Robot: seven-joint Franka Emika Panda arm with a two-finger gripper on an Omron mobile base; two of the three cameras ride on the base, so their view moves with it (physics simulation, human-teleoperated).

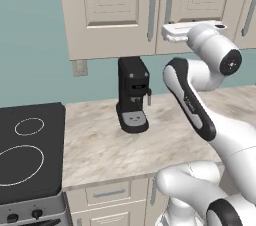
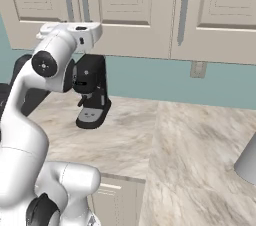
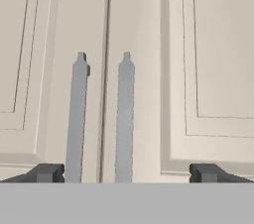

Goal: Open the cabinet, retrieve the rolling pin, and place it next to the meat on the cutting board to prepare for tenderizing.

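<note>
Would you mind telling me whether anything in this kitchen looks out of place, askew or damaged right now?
Nothing stands out. The cabinet doors are shut and flush, their handles straight. The coffee machine stands upright on the counter, with no spill around it. The open gripper faces the doors squarely.
</note>
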